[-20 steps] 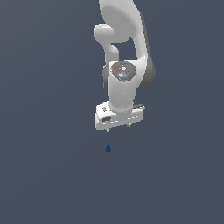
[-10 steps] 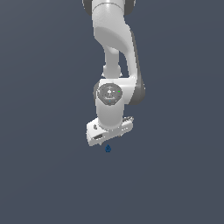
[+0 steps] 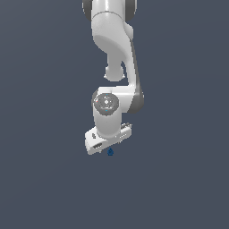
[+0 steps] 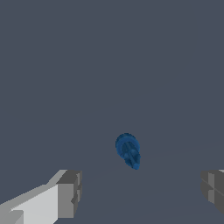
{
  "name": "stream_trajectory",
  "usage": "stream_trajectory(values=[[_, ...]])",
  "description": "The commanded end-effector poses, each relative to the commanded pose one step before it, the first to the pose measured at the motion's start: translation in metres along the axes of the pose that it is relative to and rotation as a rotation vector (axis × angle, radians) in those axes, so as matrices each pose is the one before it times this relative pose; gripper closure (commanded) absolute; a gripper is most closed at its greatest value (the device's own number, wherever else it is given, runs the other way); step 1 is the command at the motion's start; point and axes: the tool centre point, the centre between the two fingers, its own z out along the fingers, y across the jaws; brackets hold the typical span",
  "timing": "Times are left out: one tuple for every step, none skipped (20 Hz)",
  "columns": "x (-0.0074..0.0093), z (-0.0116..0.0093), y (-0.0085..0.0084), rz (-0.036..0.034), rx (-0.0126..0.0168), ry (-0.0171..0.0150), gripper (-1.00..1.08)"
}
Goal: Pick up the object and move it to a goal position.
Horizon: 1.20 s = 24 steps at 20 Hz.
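The object [image 3: 110, 152] is a tiny dark-blue teardrop lump on the grey floor. In the exterior view it peeks out just below the white gripper [image 3: 108, 144], which hangs directly over it. The wrist view shows the object [image 4: 128, 150] as a knobbly blue lump lying on the floor ahead of the gap between the two grey fingertips [image 4: 70, 194], apart from both. The gripper [image 4: 140, 192] is open, its jaws spread wide with nothing between them.
A plain grey floor [image 3: 44, 179] surrounds the arm on all sides. The white arm [image 3: 112, 49] rises toward the exterior view's top. No other objects and no goal marker show.
The arm has swung down and extended, bringing the gripper lower until it sits right above the object. The object has not moved.
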Motion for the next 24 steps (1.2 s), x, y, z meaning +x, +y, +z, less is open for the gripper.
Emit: stream_trajectory(values=[[0.00027, 0.00015, -0.00021, -0.00058, -0.00017, 0.00044, -0.92], [-0.00004, 0.00125, 0.00007, 0.0, 0.0, 0.0, -0.92], [-0.00006, 0.00207, 0.00011, 0.0, 0.0, 0.0, -0.92], [0.00011, 0.00281, -0.00027, -0.00068, -0.00002, 0.00012, -0.92], [-0.00014, 0.0037, 0.00019, 0.0, 0.0, 0.0, -0.92], [0.00003, 0.00442, -0.0002, -0.00068, -0.00002, 0.00012, -0.92], [-0.00023, 0.00529, 0.00025, 0.0, 0.0, 0.0, -0.92], [0.00001, 0.00594, -0.00032, -0.00096, -0.00003, 0.00017, -0.92], [-0.00032, 0.0063, 0.00027, 0.0, 0.0, 0.0, -0.92], [0.00004, 0.00535, -0.00035, -0.00096, -0.00002, 0.00017, -0.92], [-0.0002, 0.00456, 0.00022, 0.0, 0.0, 0.0, -0.92], [0.00011, 0.00359, -0.00022, -0.00068, -0.00002, 0.00012, -0.92], [0.0, 0.00278, 0.00019, 0.0, 0.0, 0.0, -0.92], [0.00012, 0.00189, 0.00019, 0.0, 0.0, 0.0, -0.92], [0.00024, 0.00099, 0.00019, 0.0, 0.0, 0.0, -0.92], [0.00037, 0.0001, 0.00019, 0.0, 0.0, 0.0, -0.92], [0.00039, -0.00056, 0.00015, 0.0, 0.0, 0.0, -0.92], [0.00013, -0.00028, 0.00005, 0.0, 0.0, 0.0, -0.92], [0.0, 0.0, 0.0, 0.0, 0.0, 0.0, 1.08], [0.0, 0.0, 0.0, 0.0, 0.0, 0.0, 1.08], [0.0, 0.0, 0.0, 0.0, 0.0, 0.0, 1.08], [0.0, 0.0, 0.0, 0.0, 0.0, 0.0, 1.08], [0.0, 0.0, 0.0, 0.0, 0.0, 0.0, 1.08], [0.0, 0.0, 0.0, 0.0, 0.0, 0.0, 1.08]])
